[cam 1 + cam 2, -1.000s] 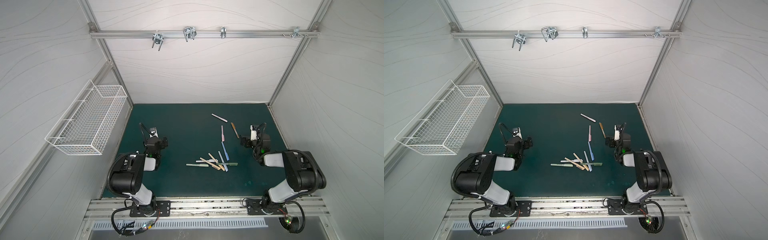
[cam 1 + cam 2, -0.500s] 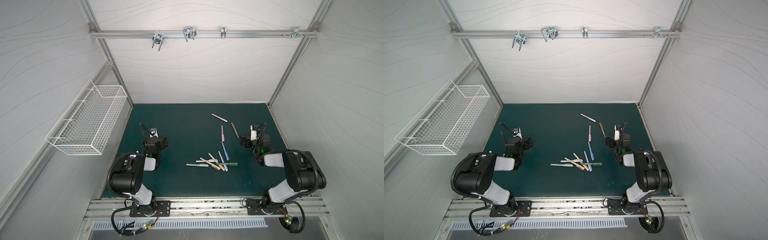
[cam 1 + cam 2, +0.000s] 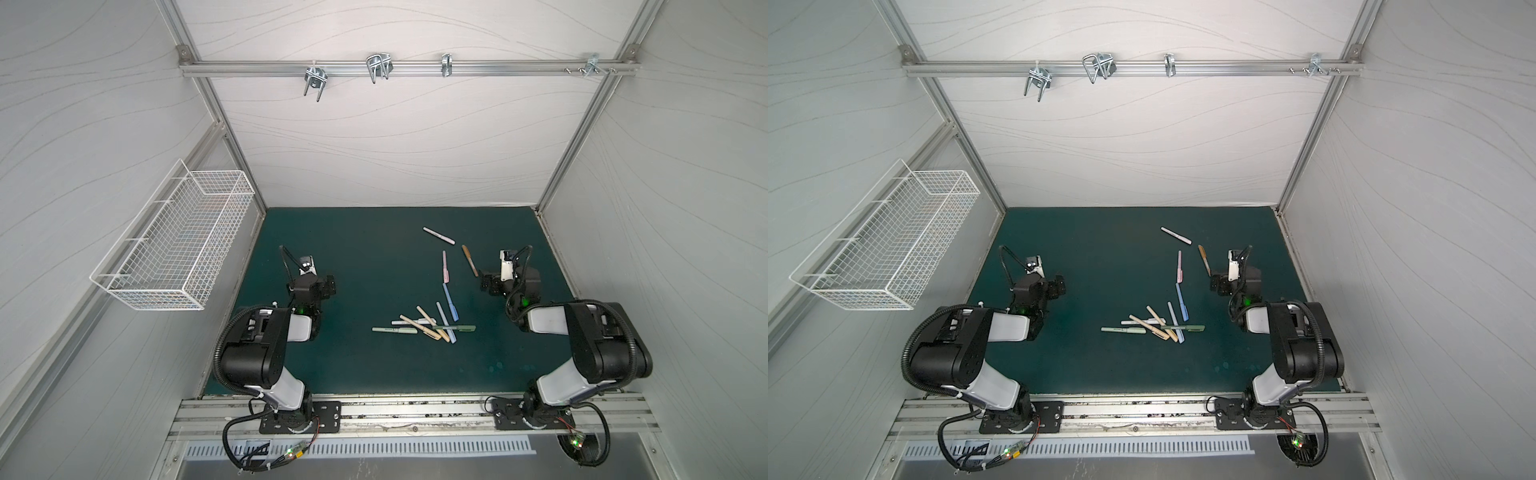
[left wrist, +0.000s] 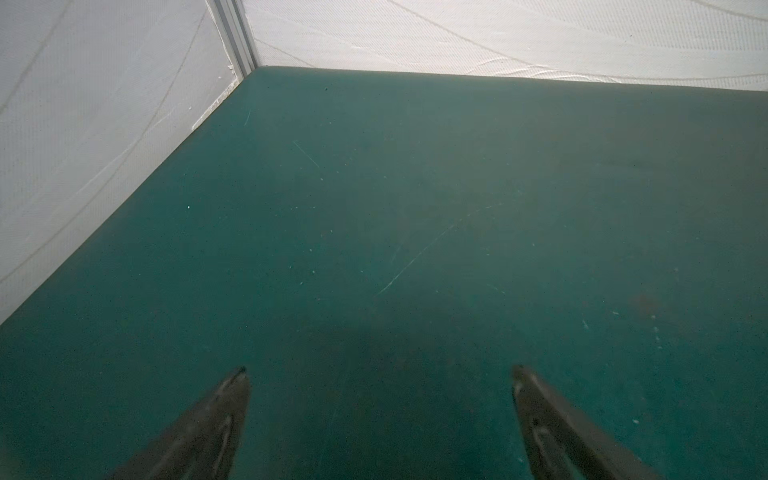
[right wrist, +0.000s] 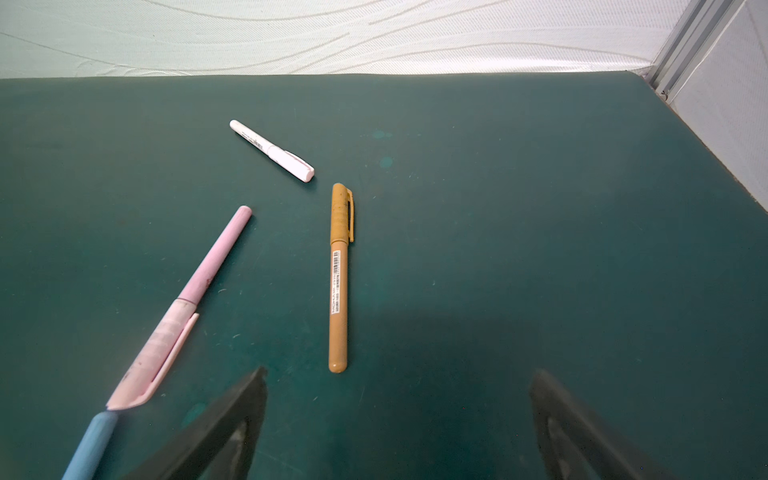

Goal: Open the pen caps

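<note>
So, pens (image 3: 432, 325): four lie singly on the right half of the green mat (image 4: 374, 208). The rest form a crossed pile near the mat's middle front, between my two arms.
Caps (image 5: 341, 214): seated on all three pens whose capped ends my right wrist view shows. In the pile they are too small to judge.
Mustard pen (image 5: 339, 278): just ahead of my right gripper (image 5: 401, 372) and apart from it, clip cap pointing away. A white barcode sticker runs along the barrel, with a line of capital lettering I cannot read surely.
Pink pen (image 5: 183, 307): beside the mustard one, slanted, paler clip cap toward me. It lies end to end with the blue pen (image 5: 89, 449); whether they touch I cannot tell.
White pen (image 5: 272, 150): nearest the back wall. The small barcode and fine print on its barrel are illegible.
Right gripper: jaws spread wide, holding nothing, over the mat.
Left gripper (image 4: 380, 370): jaws equally wide, empty, facing the mat's back-left corner, well apart from every pen.
Wire basket (image 3: 178, 249): hangs on the left wall.
Rail (image 3: 415, 68): crosses the back wall, carrying metal hooks.
</note>
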### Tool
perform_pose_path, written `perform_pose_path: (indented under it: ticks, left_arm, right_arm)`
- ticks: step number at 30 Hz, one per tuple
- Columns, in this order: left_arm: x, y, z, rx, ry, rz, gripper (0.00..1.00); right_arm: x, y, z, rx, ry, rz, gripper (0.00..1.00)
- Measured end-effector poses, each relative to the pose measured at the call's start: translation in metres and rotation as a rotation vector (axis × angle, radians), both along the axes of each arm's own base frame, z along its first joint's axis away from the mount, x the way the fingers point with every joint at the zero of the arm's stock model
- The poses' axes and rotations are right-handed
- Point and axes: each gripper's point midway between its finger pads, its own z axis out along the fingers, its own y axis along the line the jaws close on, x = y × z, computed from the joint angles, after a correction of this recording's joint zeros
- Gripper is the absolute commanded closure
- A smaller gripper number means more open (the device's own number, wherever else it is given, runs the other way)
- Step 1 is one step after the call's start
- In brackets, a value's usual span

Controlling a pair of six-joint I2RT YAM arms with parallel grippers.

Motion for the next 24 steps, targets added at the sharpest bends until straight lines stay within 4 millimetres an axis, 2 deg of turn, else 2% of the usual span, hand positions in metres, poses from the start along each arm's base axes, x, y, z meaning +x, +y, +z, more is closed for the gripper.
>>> perform_pose_path:
  ticks: [10, 11, 13, 15, 17, 21, 24]
  left_arm:
    - [0.000, 0.000, 0.000, 0.001, -0.001, 0.000, 0.01]
    - [0.000, 0.000, 0.001, 0.004, -0.003, 0.001, 0.01]
    - [-0.002, 0.000, 0.008, 0.015, -0.020, 0.017, 0.01]
    - [-0.008, -0.001, 0.028, 0.046, -0.043, 0.042, 0.01]
    - [-0.013, -0.012, 0.058, 0.049, -0.084, 0.036, 0.02]
    - [-0.012, -0.042, 0.144, -0.076, -0.205, -0.029, 0.09]
    - [-0.019, -0.065, 0.188, -0.192, -0.274, -0.105, 0.10]
  right_arm:
    - [0.000, 0.000, 0.000, 0.000, 0.000, 0.000, 0.01]
    - [0.000, 0.000, 0.000, 0.000, 0.000, 0.000, 0.03]
    - [0.000, -0.002, 0.001, -0.001, 0.001, -0.010, 0.07]
    - [-0.006, -0.002, 0.005, -0.016, 0.016, -0.025, 0.08]
    - [-0.012, -0.003, 0.030, -0.019, -0.002, -0.043, 0.11]
    - [-0.012, 0.005, 0.120, 0.048, -0.119, -0.071, 0.19]
    - [-0.017, 0.018, 0.176, 0.126, -0.182, -0.056, 0.20]
